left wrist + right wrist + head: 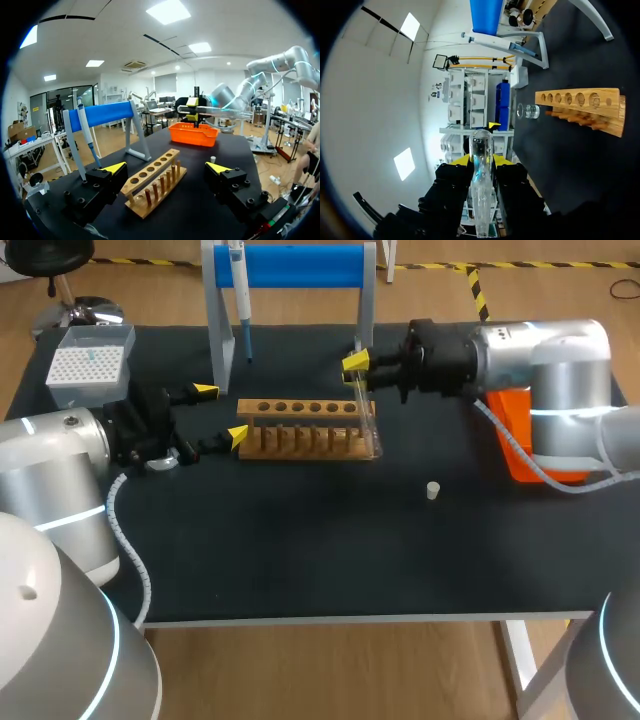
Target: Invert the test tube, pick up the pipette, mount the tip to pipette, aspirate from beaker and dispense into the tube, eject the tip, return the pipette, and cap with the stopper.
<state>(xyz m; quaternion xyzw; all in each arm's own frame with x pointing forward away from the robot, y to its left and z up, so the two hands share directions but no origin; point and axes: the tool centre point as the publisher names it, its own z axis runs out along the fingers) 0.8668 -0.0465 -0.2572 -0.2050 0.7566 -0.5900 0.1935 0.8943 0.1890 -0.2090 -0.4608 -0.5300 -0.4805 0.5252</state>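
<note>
My right gripper (355, 365) is shut on a clear test tube (365, 415), which slants down over the right end of the wooden rack (300, 430). In the right wrist view the tube (481, 180) stands between the yellow-tipped fingers of that gripper (481, 159), with the rack (582, 107) and a small glass beaker (529, 111) ahead. My left gripper (222, 414) is open at the rack's left end. Ahead of its spread fingers, in the left wrist view, lies the rack (152, 182). The pipette (240, 300) hangs on the blue stand (295, 265). A white stopper (432, 490) lies right of the middle.
A tip box (88, 365) sits at the back left behind my left arm. An orange bin (525, 445) stands at the right under my right arm. The stand's grey legs (218, 340) rise just behind the rack.
</note>
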